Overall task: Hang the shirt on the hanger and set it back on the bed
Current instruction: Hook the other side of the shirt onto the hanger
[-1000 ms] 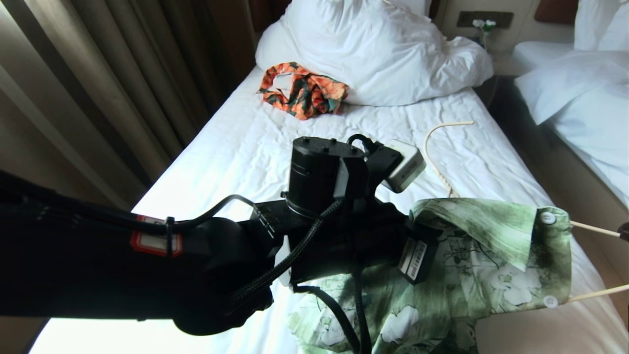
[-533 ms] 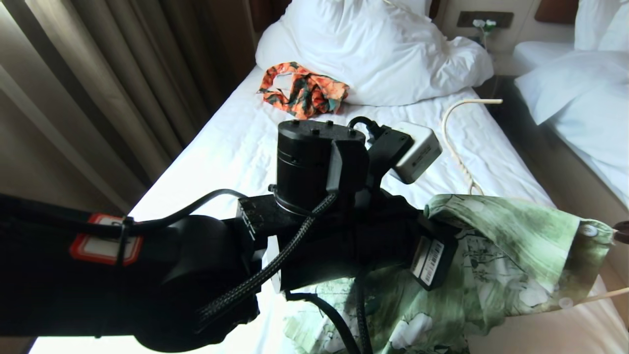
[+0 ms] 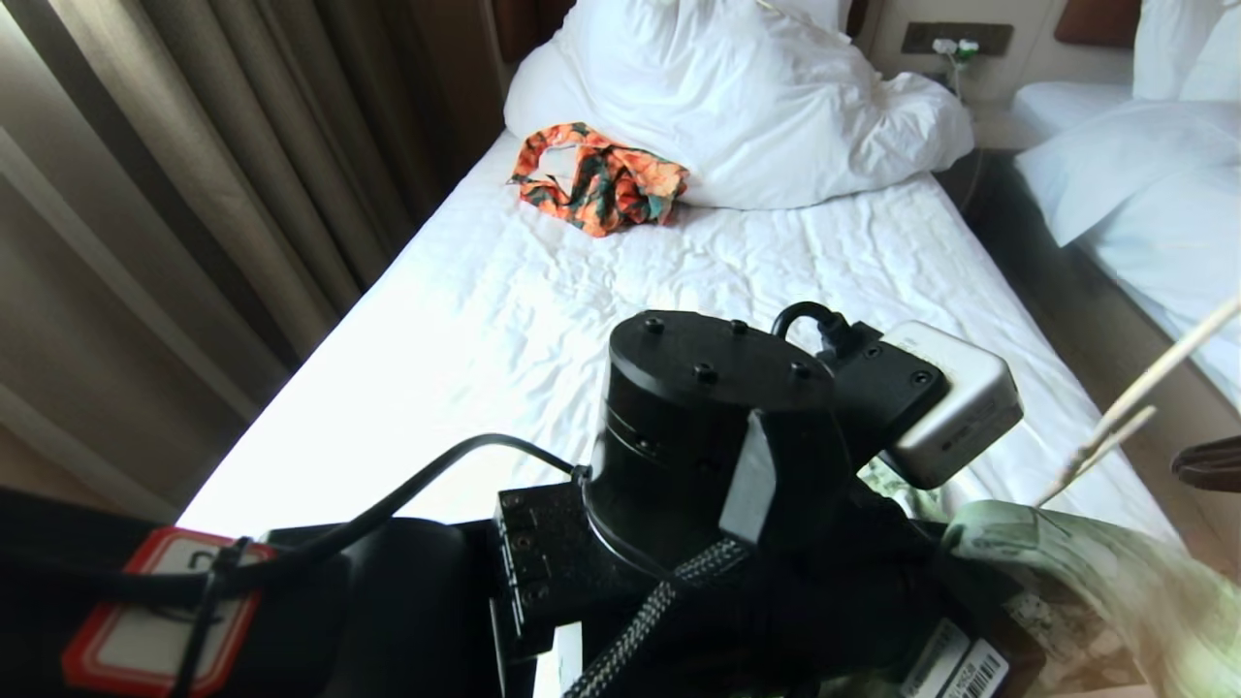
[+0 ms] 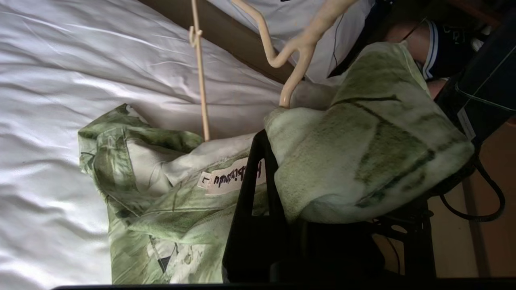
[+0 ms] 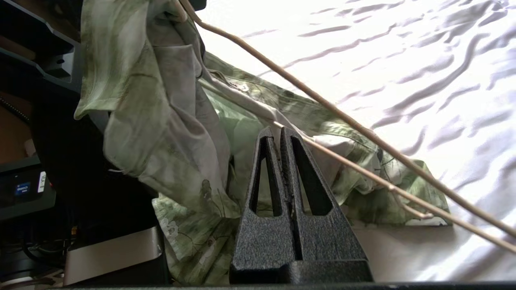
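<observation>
The green and white shirt [image 4: 161,193] hangs bunched just above the bed's white sheet [image 3: 543,320], its labelled collar toward my left gripper [image 4: 274,153]. That gripper is shut on a fold of the shirt; cloth covers one finger. In the head view my left arm fills the foreground, with the shirt [image 3: 1115,582] at the bottom right corner. The cream hanger [image 4: 282,52] sticks hook-first out of the collar. My right gripper [image 5: 278,131] is shut on one thin bar of the hanger [image 5: 363,173], beside the shirt [image 5: 169,121].
An orange-and-dark-green garment [image 3: 601,179] lies near the bulky white duvet [image 3: 737,97] at the bed's head. Curtains [image 3: 194,194] run along the left side. A second white bed [image 3: 1154,194] stands across a narrow gap on the right.
My left arm has swung toward the camera and to the right, carrying the shirt into the bottom right corner. The hanger has swung right and tipped up.
</observation>
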Tool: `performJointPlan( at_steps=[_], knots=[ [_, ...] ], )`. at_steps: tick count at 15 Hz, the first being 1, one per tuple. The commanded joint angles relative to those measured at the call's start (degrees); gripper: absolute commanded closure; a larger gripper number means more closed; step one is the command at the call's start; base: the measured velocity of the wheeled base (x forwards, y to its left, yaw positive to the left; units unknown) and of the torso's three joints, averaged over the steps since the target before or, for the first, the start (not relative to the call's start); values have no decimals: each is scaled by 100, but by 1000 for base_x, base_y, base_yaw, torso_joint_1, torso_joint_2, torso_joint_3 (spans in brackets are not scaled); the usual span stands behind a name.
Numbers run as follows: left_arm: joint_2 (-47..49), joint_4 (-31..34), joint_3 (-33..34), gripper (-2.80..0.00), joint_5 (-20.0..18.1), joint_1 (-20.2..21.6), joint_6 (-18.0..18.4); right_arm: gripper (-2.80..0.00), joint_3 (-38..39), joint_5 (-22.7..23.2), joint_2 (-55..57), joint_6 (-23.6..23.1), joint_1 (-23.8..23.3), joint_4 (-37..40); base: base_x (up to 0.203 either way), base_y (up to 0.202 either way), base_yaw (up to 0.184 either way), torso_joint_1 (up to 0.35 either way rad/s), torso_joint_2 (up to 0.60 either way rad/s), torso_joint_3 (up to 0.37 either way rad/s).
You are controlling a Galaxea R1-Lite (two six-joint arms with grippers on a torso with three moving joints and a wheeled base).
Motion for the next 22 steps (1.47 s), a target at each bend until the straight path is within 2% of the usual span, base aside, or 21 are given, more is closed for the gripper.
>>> performJointPlan(
  at_steps=[1, 5, 9, 14, 17, 19, 22],
  knots=[
    [50, 10, 17, 0, 0, -68, -2, 0, -7, 39, 17, -61, 14, 33, 0, 0, 0, 0, 0, 0],
    [146, -16, 33, 0, 0, -110, -19, 0, 2, 30, 53, -52, 198, 33, 0, 0, 0, 0, 0, 0],
    [133, -33, 342, 0, 0, 74, -64, 0, -53, 48, 33, -42, -177, 33, 0, 0, 0, 0, 0, 0],
    [88, -51, 536, 0, 58, 492, -184, 0, -79, -13, 105, 5, -1316, 33, 0, 0, 0, 0, 0, 0],
    [83, -357, 527, 0, 720, 646, -231, 0, -45, -389, 233, 12, -2187, 33, 0, 0, 0, 0, 0, 0],
    [-46, -440, 497, 0, 817, 773, -214, 0, 67, -462, 316, -96, -2635, 33, 0, 0, 0, 0, 0, 0],
    [-273, -320, 481, 0, 835, 1021, -210, 0, 786, -450, 71, -425, -2726, 33, 0, 0, 0, 0, 0, 0]
  ],
)
